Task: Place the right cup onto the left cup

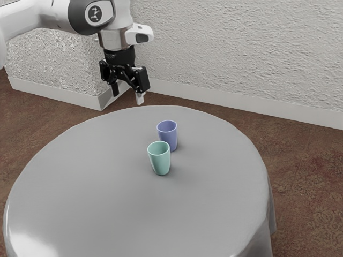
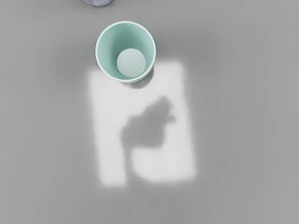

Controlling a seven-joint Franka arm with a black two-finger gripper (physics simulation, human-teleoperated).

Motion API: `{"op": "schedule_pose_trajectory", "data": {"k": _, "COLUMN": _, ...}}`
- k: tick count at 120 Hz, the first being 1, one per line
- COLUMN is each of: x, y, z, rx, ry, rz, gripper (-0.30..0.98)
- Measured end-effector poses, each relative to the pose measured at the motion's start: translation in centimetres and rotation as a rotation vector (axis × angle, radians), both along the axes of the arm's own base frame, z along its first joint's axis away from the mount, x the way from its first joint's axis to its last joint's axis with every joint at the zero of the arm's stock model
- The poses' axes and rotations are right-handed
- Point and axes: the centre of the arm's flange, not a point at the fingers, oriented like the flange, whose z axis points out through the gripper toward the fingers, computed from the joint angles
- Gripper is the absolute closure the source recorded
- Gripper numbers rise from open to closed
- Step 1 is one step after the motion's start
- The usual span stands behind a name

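High over the table's far side, my gripper [image 1: 127,93] hangs open in the exterior view, its two fingers spread with nothing between them. Two upright cups stand close to each other on the table: a teal cup [image 1: 160,161] nearer the exterior camera, and a blue-violet cup [image 1: 168,136] behind it, partly hidden by the teal rim. Both are lower than my gripper and toward the exterior view's right of it. The wrist view looks down into the teal cup [image 2: 131,62]; a sliver of the blue-violet cup [image 2: 99,2] appears beyond it.
A grey cloth covers the round table [image 1: 107,203]. A bright patch of light [image 2: 110,140] with a dark shadow inside it lies on the cloth beside the teal cup. The textured wall [image 1: 241,53] rises behind the table.
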Motion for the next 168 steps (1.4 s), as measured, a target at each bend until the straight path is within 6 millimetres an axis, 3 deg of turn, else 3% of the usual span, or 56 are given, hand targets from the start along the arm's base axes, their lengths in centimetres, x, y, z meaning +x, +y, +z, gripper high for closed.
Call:
{"op": "schedule_pose_trajectory", "data": {"k": 29, "x": 0.4, "y": 0.1, "z": -0.6, "rx": -0.001, "ry": 0.002, "rz": 0.003, "gripper": 0.0}}
{"op": "schedule_pose_trajectory", "data": {"k": 45, "x": 1.3, "y": 0.1, "z": -2.0, "rx": -0.003, "ry": 0.014, "rz": 0.006, "gripper": 0.0}}
{"op": "schedule_pose_trajectory", "data": {"k": 108, "x": 6.9, "y": -0.3, "z": -13.4, "rx": -0.027, "ry": 0.106, "rz": 0.022, "gripper": 0.09}}
{"op": "schedule_pose_trajectory", "data": {"k": 168, "x": 10.7, "y": -1.3, "z": -20.9, "rx": -0.05, "ry": 0.111, "rz": 0.023, "gripper": 0.17}}
